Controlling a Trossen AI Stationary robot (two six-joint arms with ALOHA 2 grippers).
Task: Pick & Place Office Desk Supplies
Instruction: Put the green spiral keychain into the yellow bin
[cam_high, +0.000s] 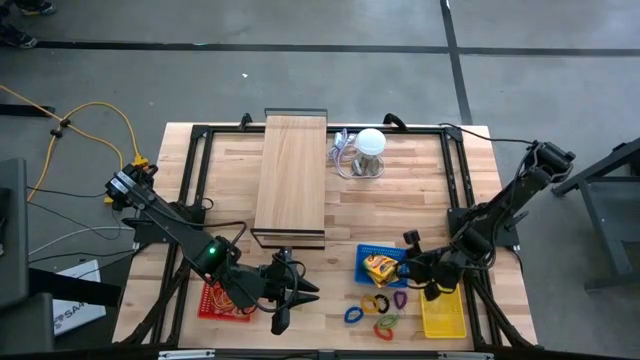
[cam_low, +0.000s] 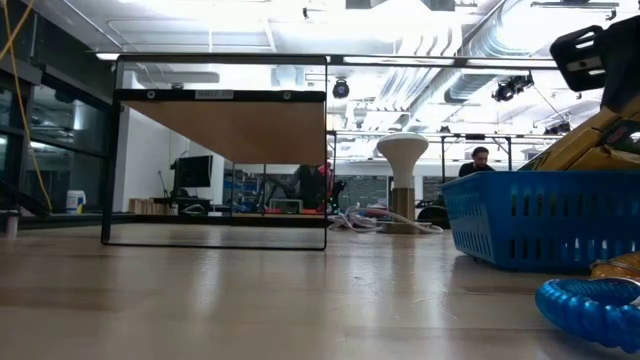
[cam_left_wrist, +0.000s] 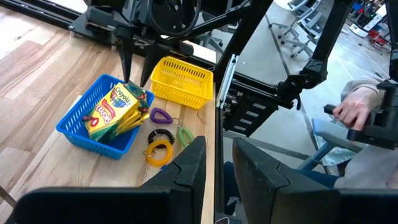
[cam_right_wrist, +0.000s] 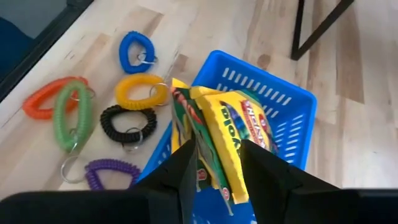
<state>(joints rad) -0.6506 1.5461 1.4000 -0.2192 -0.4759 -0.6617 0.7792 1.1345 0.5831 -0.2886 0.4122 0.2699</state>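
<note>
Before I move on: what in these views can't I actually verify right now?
- Red basket contents: high view, left arm covers most of it.
- Right tool grip: right wrist view, its tips straddle the crayon packs in the blue basket; contact unclear.
- Coil keyrings: low view, cut off by the edge.

You get even overhead light with soft shadows on the tabletop (cam_high: 390, 210), glare from ceiling lights (cam_low: 400, 15) washing out the low view, and a blurred blue coil (cam_low: 590, 305) close to that lens.
</note>
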